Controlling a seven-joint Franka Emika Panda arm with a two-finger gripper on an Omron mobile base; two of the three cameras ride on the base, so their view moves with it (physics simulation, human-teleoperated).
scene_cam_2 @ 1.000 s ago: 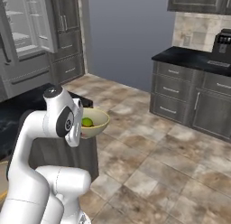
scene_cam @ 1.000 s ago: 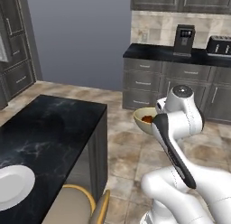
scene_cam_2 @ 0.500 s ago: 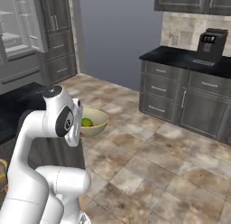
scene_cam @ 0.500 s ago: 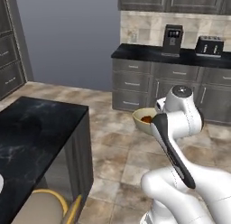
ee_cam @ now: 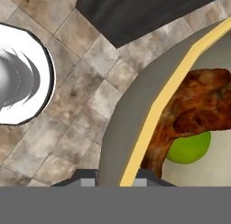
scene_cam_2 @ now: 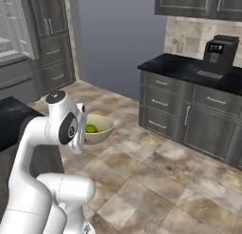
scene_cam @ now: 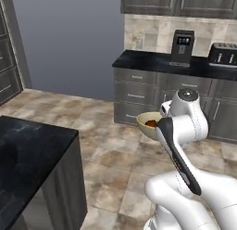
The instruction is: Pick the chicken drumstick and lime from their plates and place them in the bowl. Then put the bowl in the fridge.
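Currently gripper [ee_cam: 116,180] pinches the thick rim of the deep tan bowl [scene_cam_2: 98,128], held out ahead of the folded white arm, over tiled floor. Reddish-brown drumstick [ee_cam: 189,110] and yellow-green lime [ee_cam: 189,146] sit inside. Risk: a one-sided rim grip could let the bowl tip while the base drives, spilling both.

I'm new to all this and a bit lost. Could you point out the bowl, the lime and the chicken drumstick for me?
bowl [scene_cam_2: 105,132]: right base view, on its tan outer wall.
lime [ee_cam: 191,147]: hand view, on its green skin below the meat.
chicken drumstick [ee_cam: 198,111]: hand view, on the thick brown meaty part.
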